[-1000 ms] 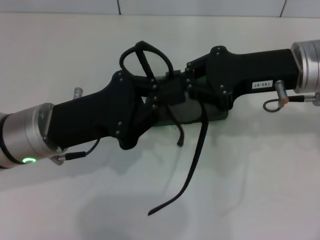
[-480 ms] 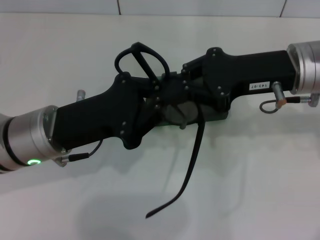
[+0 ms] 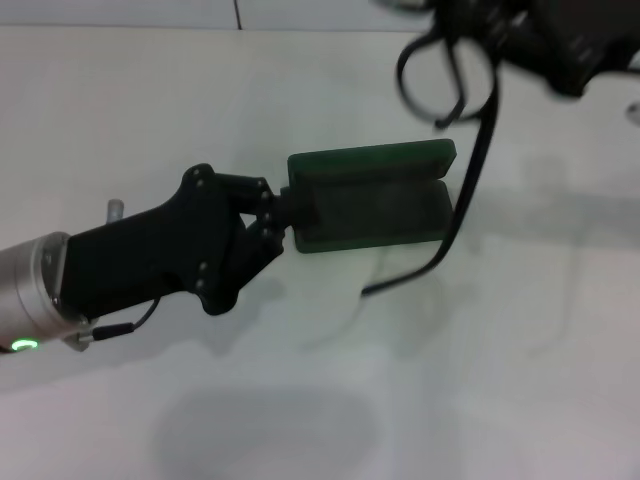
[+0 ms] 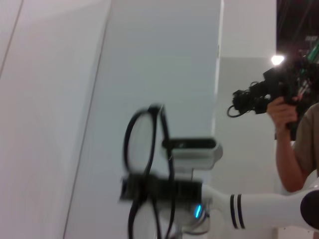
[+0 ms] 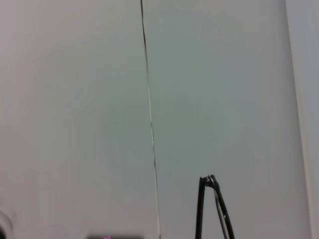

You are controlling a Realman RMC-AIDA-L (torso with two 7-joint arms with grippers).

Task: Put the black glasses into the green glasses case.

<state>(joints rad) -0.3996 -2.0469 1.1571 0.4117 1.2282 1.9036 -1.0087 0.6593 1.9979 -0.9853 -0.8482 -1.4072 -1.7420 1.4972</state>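
Lying open on the white table point(image 3: 150, 130), the green glasses case point(image 3: 370, 200) is pinched by the left fingers point(image 3: 268, 212); right fingers unclear.

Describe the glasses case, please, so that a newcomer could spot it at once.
On the white table, look just beyond the left gripper. The green glasses case lies there open, lid back. It is the only green thing, while the black glasses hang above it.

The green glasses case point(image 3: 368, 197) is laid open on the table point(image 3: 300, 400), with the left gripper point(image 3: 285, 210) at its left end. The black glasses point(image 3: 445, 75) are held up behind its right end by the right gripper point(image 3: 500, 30).
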